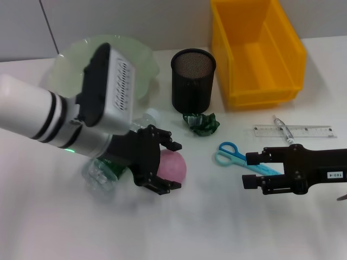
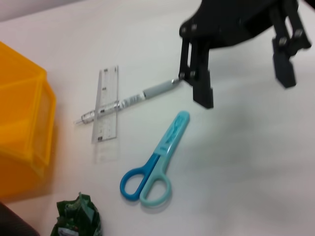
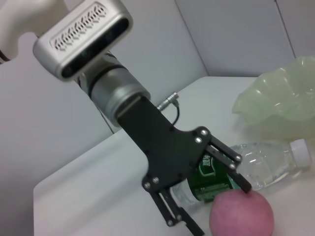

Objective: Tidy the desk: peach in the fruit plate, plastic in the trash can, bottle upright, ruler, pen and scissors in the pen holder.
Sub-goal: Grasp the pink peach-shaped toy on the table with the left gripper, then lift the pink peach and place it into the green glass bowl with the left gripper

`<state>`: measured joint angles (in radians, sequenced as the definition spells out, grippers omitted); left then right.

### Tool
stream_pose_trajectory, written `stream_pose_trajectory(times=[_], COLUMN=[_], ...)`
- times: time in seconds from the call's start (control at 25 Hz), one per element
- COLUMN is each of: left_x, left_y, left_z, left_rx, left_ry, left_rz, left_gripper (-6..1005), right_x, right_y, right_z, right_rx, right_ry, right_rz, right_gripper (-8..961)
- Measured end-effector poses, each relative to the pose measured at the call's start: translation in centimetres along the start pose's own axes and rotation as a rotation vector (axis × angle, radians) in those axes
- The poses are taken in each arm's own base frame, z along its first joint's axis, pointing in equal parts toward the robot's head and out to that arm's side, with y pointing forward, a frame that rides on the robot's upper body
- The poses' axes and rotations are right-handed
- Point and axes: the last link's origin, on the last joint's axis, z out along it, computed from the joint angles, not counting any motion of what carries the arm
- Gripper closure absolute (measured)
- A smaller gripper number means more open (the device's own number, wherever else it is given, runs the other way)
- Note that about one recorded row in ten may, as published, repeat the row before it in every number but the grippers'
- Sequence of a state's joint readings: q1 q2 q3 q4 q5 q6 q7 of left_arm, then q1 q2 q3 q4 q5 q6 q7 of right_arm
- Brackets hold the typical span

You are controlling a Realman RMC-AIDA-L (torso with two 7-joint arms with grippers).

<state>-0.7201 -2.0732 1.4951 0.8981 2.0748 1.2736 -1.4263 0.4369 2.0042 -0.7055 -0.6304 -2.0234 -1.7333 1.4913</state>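
A pink peach (image 1: 174, 167) lies on the white table between the fingers of my open left gripper (image 1: 172, 166), which straddles it; one fingertip (image 3: 242, 185) rests at its top. A clear bottle (image 1: 103, 174) with a green label lies on its side under that arm. The pale green fruit plate (image 1: 142, 62) sits at the back left and the black mesh pen holder (image 1: 193, 78) behind centre. Crumpled green plastic (image 1: 201, 123) lies before the holder. My right gripper (image 1: 250, 170) hovers open at the blade end of the blue scissors (image 1: 230, 154). The pen (image 1: 283, 129) lies across the clear ruler (image 1: 303, 130).
The yellow trash can (image 1: 257, 51) stands at the back right, beside the pen holder. The left wrist view shows its corner (image 2: 19, 137) with the ruler (image 2: 106, 113), pen (image 2: 128, 102) and scissors (image 2: 157, 164) in front of it.
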Motion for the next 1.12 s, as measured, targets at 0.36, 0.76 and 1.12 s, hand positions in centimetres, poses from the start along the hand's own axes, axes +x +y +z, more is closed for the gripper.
stream_pose_trajectory(times=[0.36, 0.76, 1.12], left_x=[-0.2, -0.6, 0.6], left_y=[-0.3, -0.3, -0.5], left_z=[1.4, 1.4, -0.3], left_rx=[0.040, 0.048, 0.096], left_ry=[-0.085, -0.133, -0.035], left_rz=[0.062, 0.079, 0.012], left_gripper=[212, 292, 551], right_x=[-0.3, -0.3, -0.3], right_y=[0.0, 0.1, 0.1], right_z=[-0.1, -0.1, -0.1], right_rx=[-0.002, -0.011, -0.012], right_ry=[0.002, 0.002, 0.002], right_rz=[0.001, 0.004, 0.004], right_gripper=[213, 212, 213])
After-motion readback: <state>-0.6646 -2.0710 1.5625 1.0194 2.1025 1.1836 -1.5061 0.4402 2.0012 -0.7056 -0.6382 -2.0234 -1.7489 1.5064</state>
